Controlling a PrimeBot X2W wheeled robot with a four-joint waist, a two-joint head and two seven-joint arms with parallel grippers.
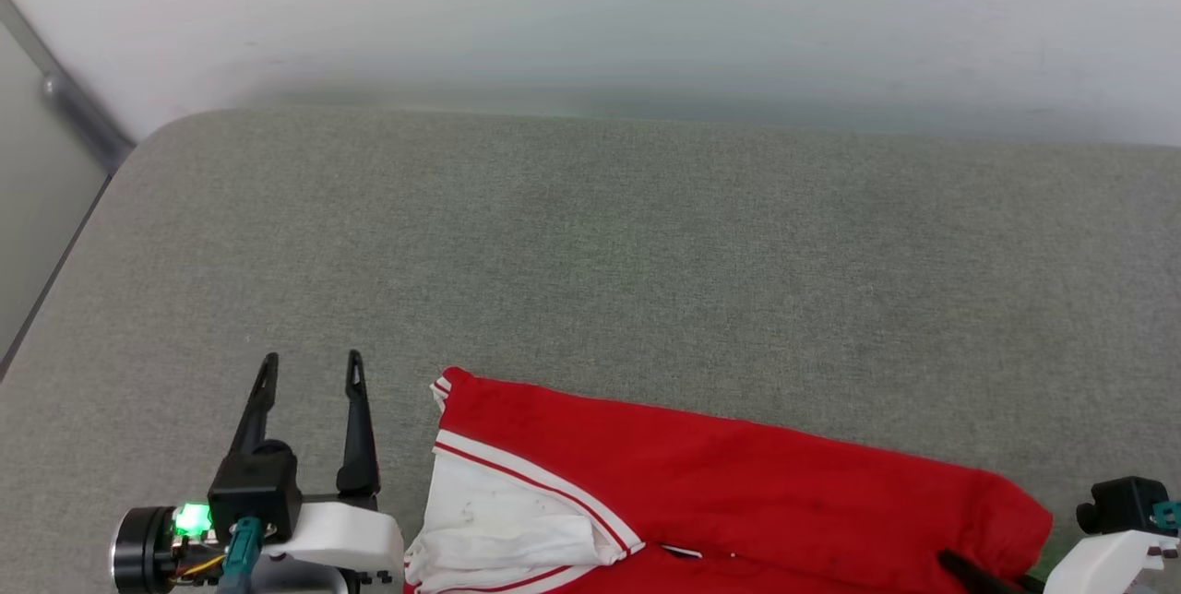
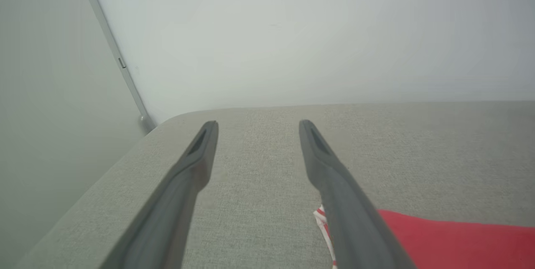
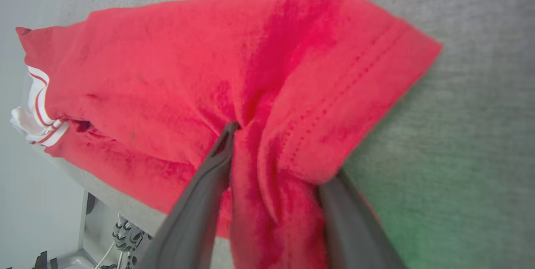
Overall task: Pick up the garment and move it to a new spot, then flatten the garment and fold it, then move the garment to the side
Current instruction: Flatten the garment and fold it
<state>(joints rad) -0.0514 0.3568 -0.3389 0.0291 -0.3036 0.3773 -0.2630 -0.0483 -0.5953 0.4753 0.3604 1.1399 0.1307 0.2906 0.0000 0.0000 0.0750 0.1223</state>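
The garment (image 1: pixel 720 483) is a red jersey T-shirt lying folded into a long band at the near edge of the grey cushion, with a white sleeve end (image 1: pixel 498 520) and striped trim at its left. My left gripper (image 1: pixel 312 359) hangs open above the cushion just left of the shirt, nothing between its fingers (image 2: pixel 257 123); the shirt's striped corner (image 2: pixel 324 219) shows beside its right finger. My right gripper (image 3: pixel 263 135) is closing on the garment (image 3: pixel 167 72) at its right end, where red cloth bunches between the fingers and drapes over one. One dark finger (image 1: pixel 969 571) shows against the cloth.
The grey fabric cushion (image 1: pixel 590 253) stretches wide beyond the shirt, up to a white wall (image 1: pixel 590 13). Its rounded left corner (image 1: pixel 157 137) drops off beside a pale panel with a metal strip. The near edge runs under the shirt (image 3: pixel 104 194).
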